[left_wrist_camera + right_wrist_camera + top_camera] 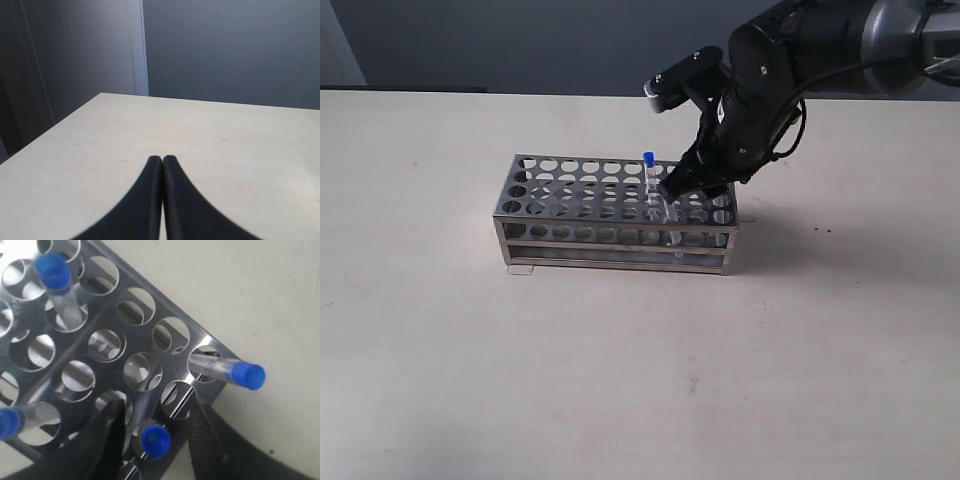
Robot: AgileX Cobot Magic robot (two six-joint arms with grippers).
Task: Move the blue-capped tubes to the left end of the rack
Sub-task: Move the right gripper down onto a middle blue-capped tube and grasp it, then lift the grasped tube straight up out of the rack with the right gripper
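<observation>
The shiny metal rack (582, 192) stands mid-table, and my right gripper (672, 193) hangs over its right end. One blue-capped tube (648, 172) shows upright just left of the gripper. In the right wrist view, the rack (150, 342) holds four blue-capped tubes. One tube (55, 277) stands further in, one (235, 372) leans out over the rack's edge, and one (15, 420) leans at the frame's edge. My right gripper (156, 426) is open, with the fourth tube's blue cap (155, 440) between its fingers and gaps on both sides. My left gripper (162, 160) is shut over bare table, holding nothing.
The left part of the rack has only vacant holes in the exterior view. A small pale tab (522, 268) lies at the rack's front left foot. The table edge (55, 122) and a dark wall show in the left wrist view.
</observation>
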